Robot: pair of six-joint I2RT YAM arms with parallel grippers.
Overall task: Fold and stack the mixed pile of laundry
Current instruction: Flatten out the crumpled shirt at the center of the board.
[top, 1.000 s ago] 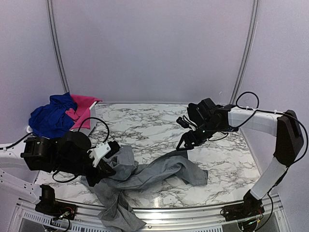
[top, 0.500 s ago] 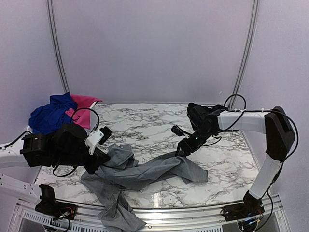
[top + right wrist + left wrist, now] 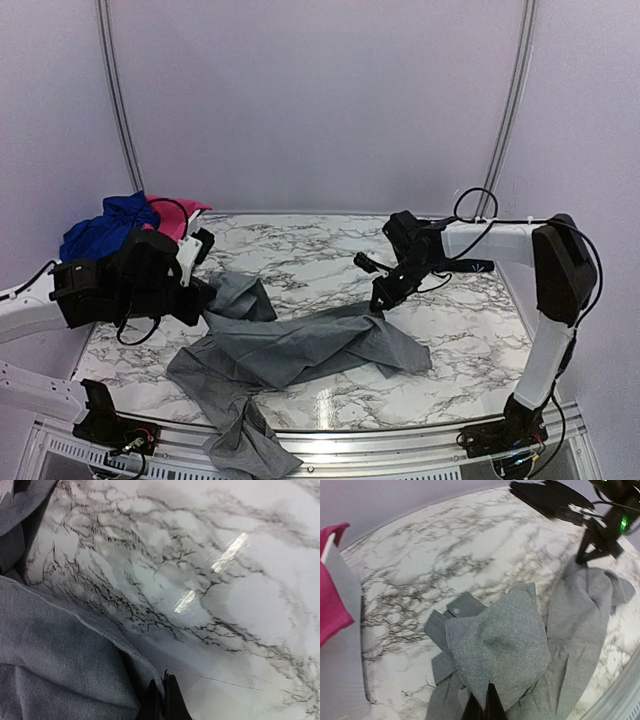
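A grey collared shirt (image 3: 300, 345) lies stretched across the marble table (image 3: 300, 260), one end hanging over the front edge. My left gripper (image 3: 207, 296) is shut on a fold of it near the collar. In the left wrist view the cloth (image 3: 505, 640) drapes up into the shut left gripper (image 3: 487, 707). My right gripper (image 3: 379, 303) is shut on the shirt's far right edge. In the right wrist view that hem (image 3: 55, 655) runs between the pinched tips of the right gripper (image 3: 163, 700). Royal blue (image 3: 100, 235) and hot-pink (image 3: 178, 212) garments are heaped at the back left.
The blue and pink pieces sit in a basket whose pale wall (image 3: 340, 670) shows beside the pink cloth (image 3: 330, 600). Straight grey metal poles (image 3: 120, 110) rise at the back corners. The right arm (image 3: 600, 530) appears at the far side in the left wrist view.
My left gripper has pulled its part of the shirt back and to the left, stretching the cloth. My right gripper has come down onto the shirt's far edge and shut on it.
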